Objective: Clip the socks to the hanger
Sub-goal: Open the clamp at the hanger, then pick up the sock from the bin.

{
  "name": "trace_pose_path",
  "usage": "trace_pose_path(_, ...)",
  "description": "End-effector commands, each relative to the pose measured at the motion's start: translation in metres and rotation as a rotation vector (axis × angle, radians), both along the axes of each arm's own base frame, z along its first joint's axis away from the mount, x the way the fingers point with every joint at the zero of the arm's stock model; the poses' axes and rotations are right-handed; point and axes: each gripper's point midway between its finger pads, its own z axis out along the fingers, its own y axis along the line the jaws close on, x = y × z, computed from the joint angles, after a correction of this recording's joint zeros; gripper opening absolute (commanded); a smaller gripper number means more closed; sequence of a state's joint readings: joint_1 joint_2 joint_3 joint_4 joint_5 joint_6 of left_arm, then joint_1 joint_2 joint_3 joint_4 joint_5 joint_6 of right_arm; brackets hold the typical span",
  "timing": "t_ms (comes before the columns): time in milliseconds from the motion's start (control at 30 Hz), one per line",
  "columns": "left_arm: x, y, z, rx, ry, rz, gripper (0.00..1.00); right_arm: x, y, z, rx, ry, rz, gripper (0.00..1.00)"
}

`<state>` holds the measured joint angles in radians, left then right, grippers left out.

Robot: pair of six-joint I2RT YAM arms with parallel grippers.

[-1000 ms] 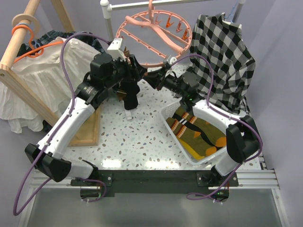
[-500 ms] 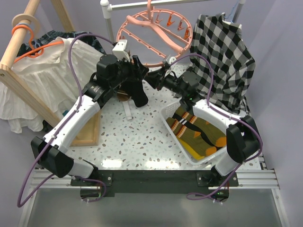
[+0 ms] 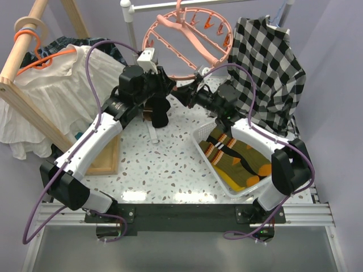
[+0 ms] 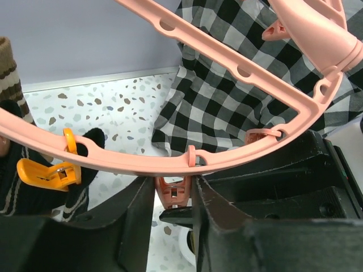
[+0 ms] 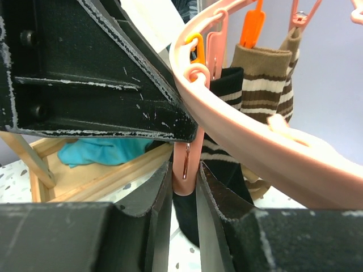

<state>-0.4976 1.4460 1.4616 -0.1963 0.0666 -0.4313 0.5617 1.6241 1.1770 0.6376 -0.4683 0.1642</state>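
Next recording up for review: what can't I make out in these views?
Right wrist: whether the black sock is caught in the pink clip; the right gripper covers the clip's mouth.
Left wrist: whether the left gripper squeezes a pink clip between its fingers; the contact lies in shadow. The brown striped sock is cut by the left edge.
Top external: both grippers hide the clip under the hanger; socks in the basket overlap, count unclear.
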Motion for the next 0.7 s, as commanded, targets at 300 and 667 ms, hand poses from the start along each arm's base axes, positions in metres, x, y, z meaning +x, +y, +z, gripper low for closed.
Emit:
trace_pose_path(300,0.005,0.013,0.027,0.018,-0.098,0.057,0.1,-0.019,-0.024,-0.004,-0.112,0.046,-0.076,0.46)
trace_pose_path(667,0.002,0.014,0.029,0.008,-0.079,0.06,0.1,-0.083,-0.079,-0.08,-0.369,0.278,-0.124,0.65)
